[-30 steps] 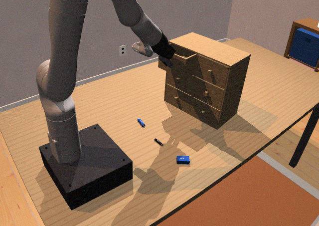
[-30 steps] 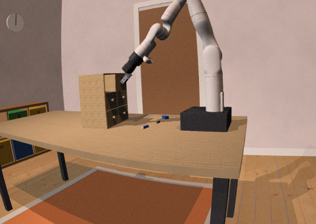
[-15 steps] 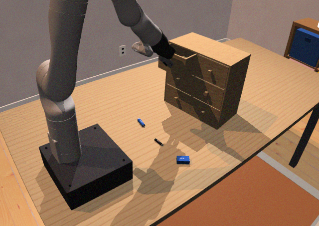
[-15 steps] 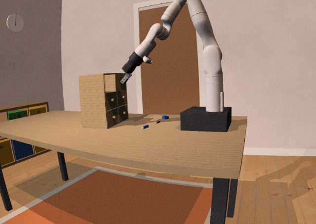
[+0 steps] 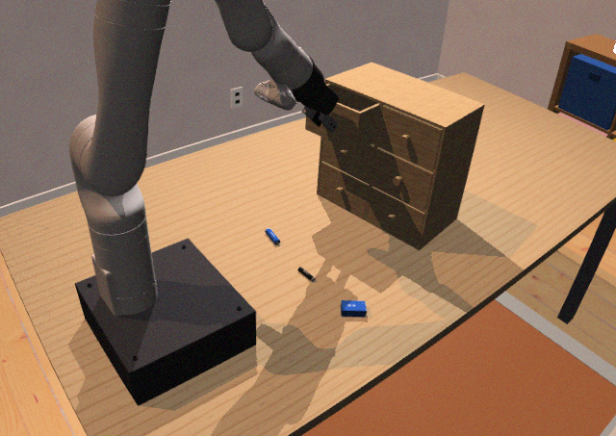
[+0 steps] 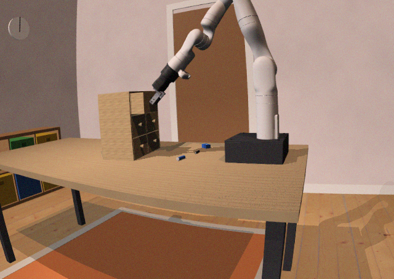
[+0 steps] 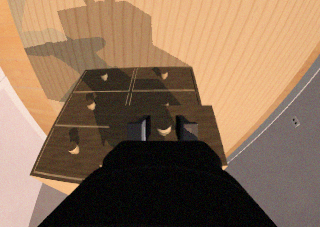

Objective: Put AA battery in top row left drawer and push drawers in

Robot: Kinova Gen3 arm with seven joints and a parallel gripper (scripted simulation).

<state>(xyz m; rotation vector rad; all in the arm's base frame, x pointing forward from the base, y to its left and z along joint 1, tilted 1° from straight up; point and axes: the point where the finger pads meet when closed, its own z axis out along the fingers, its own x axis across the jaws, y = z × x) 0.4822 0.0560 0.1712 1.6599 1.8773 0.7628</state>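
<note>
The chest [image 5: 405, 90] [image 6: 114, 126] stands upright. Its top-row left drawer [image 5: 369, 115] [image 6: 137, 103] [image 7: 205, 137] is pulled partway out; the other drawers look pushed in. My gripper [image 5: 326, 122] [image 6: 154, 100] [image 7: 163, 124] is open at that drawer's front, its fingers on either side of the knob [image 7: 164, 131] with gaps beside it in the wrist view. A thin black cylinder [image 5: 306, 274] [image 6: 197, 151] and a thicker blue cylinder [image 5: 272, 236] [image 6: 180, 157] lie on the table; their labels are too small to tell for certain which is the AA battery.
A small blue box [image 5: 353, 308] [image 6: 205, 146] lies on the table, beyond the black cylinder from the blue one. The arm's black base [image 5: 193, 317] [image 6: 254, 150] stands on the table, facing the chest's front. The table's edge [image 5: 388, 371] runs beyond the box.
</note>
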